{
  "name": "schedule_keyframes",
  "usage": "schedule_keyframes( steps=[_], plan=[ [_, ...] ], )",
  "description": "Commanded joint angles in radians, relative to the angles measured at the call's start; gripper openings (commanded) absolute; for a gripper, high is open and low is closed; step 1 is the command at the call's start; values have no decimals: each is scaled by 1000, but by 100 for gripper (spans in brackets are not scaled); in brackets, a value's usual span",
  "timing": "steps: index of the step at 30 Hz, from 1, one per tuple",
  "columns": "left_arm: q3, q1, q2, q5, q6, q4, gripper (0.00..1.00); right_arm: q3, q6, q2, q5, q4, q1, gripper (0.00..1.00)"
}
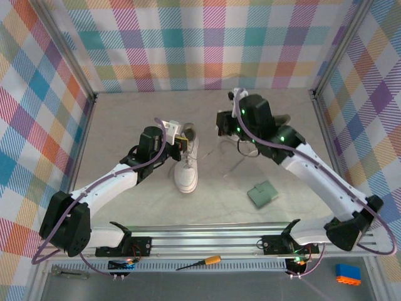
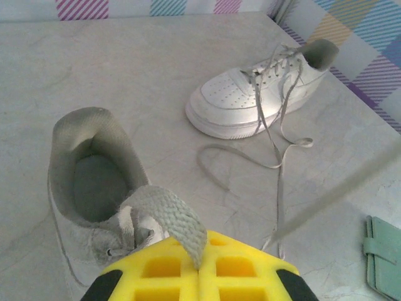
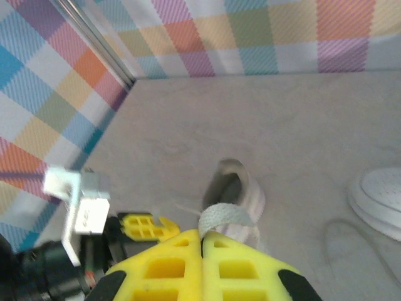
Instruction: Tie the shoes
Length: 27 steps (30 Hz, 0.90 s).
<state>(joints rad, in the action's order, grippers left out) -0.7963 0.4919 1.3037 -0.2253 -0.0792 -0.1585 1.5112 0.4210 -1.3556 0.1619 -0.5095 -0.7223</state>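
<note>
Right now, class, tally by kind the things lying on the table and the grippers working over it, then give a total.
White sneakers: 2
Green pad: 1
Grippers, each shut on a lace: 2
Total: 5

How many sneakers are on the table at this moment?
2. One sneaker lies right at the left gripper, which pinches its lace; the other sneaker lies farther across the table, its laces trailing loose. No more seem hidden.
</note>
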Motion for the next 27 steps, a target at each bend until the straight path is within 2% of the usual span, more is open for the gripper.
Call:
schedule_keyframes(
  steps=[1,6,12,21,27],
  plan=[
    [34,-9,-24,-54,64,-67,0,119,-2,-111,-147,-29,25,0],
    [32,-9,-21,-97,142,-46,0,324,11,-303,-284,-77,34,0],
    [20,-5,1,-87,212,-1,0,562,46,-496,-450,-137,32,0],
    [16,4,11,-81,243,20,0,735,57,-622,-619,-153,-28,0],
    [8,20,25,-101,273,39,0,857,73,-722,-660,-202,-50,0]
  ],
)
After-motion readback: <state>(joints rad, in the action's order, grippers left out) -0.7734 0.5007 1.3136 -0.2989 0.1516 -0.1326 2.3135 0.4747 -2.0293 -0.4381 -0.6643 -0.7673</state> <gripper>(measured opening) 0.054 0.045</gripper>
